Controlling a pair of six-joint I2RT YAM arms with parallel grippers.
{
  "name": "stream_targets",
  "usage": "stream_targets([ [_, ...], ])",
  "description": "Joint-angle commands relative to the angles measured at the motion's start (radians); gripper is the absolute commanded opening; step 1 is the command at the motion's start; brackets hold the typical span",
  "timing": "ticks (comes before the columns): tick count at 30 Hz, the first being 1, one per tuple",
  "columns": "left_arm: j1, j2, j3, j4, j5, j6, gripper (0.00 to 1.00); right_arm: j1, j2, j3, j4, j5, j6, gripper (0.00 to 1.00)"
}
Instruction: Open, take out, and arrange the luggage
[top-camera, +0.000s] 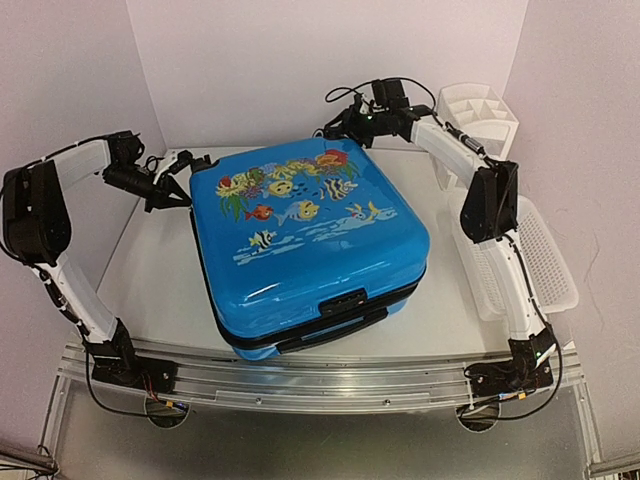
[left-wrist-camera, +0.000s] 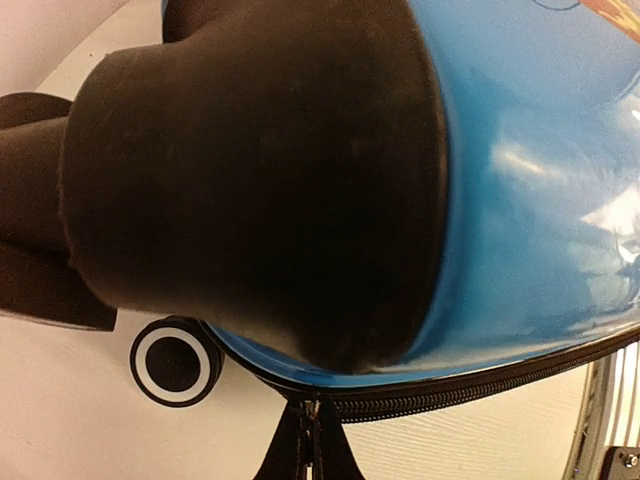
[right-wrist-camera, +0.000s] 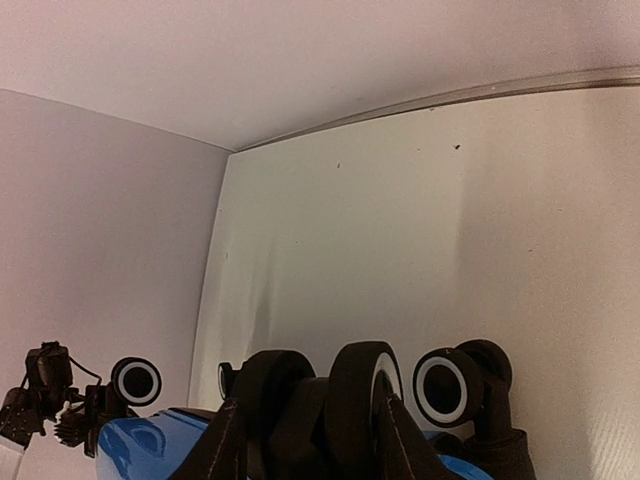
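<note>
The luggage (top-camera: 310, 240), a bright blue hard-shell suitcase with a fish print, lies flat and closed in the middle of the table. At its far left corner my left gripper (top-camera: 180, 195) is shut; in the left wrist view the gripper (left-wrist-camera: 316, 425) pinches a small zipper pull right on the black zipper band (left-wrist-camera: 480, 392), under the blue shell (left-wrist-camera: 540, 200). At the far right corner my right gripper (top-camera: 338, 125) straddles a black-and-white caster wheel (right-wrist-camera: 365, 395), the gripper (right-wrist-camera: 308, 400) having one finger against each side of it.
A white perforated basket (top-camera: 545, 260) lies along the right edge, and a white compartmented organizer (top-camera: 478, 115) stands at the back right. Other wheels (right-wrist-camera: 445, 388) (left-wrist-camera: 175, 362) stick out at the suitcase's far end, close to the back wall (right-wrist-camera: 400, 250).
</note>
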Motion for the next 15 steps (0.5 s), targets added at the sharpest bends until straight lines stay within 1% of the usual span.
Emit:
stream_targets([
  [1, -0.014, -0.121, -0.022, -0.111, 0.168, 0.088, 0.0, 0.187, 0.077, 0.018, -0.023, -0.213, 0.002, 0.35],
  [4, 0.013, -0.133, -0.056, -0.149, 0.145, 0.106, 0.0, 0.22, 0.084, 0.019, 0.002, -0.19, 0.015, 0.35],
  [8, 0.047, -0.145, -0.083, -0.142, 0.106, 0.104, 0.0, 0.253, 0.089, 0.03, 0.045, -0.141, 0.032, 0.35],
  [12, 0.072, -0.165, -0.105, -0.211, 0.083, 0.133, 0.0, 0.266, 0.054, 0.009, 0.053, -0.03, 0.03, 0.35],
  [15, 0.077, -0.186, -0.159, -0.218, 0.053, 0.139, 0.0, 0.263, -0.008, -0.03, 0.053, 0.059, 0.006, 0.36],
])
